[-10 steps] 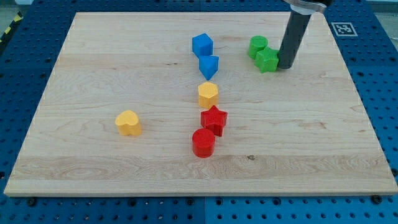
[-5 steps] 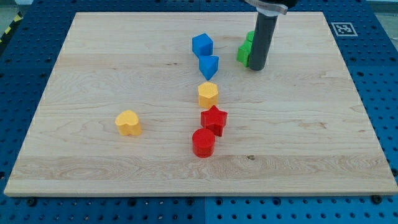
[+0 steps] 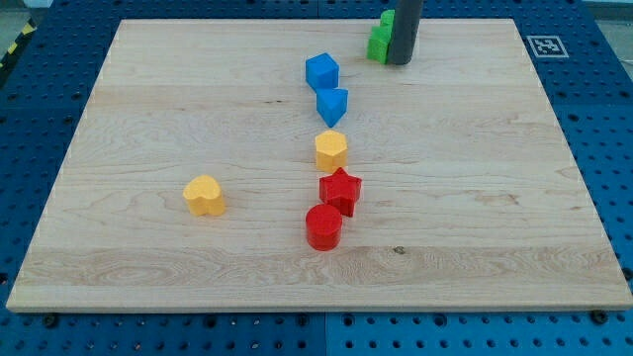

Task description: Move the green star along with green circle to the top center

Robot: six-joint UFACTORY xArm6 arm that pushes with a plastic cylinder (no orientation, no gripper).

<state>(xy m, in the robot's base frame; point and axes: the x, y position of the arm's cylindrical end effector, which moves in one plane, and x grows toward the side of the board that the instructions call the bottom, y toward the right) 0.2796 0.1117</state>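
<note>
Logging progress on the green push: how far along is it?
Mostly done: the two green blocks sit near the board's top edge, a little right of centre. Their shapes are hidden behind the rod, so star and circle can't be told apart. In hand: my tip rests against their right side. Left: a short nudge toward the view's left, to above the blue blocks.

Light wooden board [image 3: 178, 99] on blue perforated bench [image 3: 603, 119]. My tip [image 3: 399, 62] at view's top, right of centre. Two green blocks [image 3: 380, 40] touching tip's left side, shapes unclear, partly hidden. Left and below tip: blue cube [image 3: 321, 71], blue block [image 3: 332, 104], yellow hexagon-like block [image 3: 331, 151], red star [image 3: 341, 190], red cylinder [image 3: 323, 226]. Far lower left: yellow heart-like block [image 3: 204, 195].
</note>
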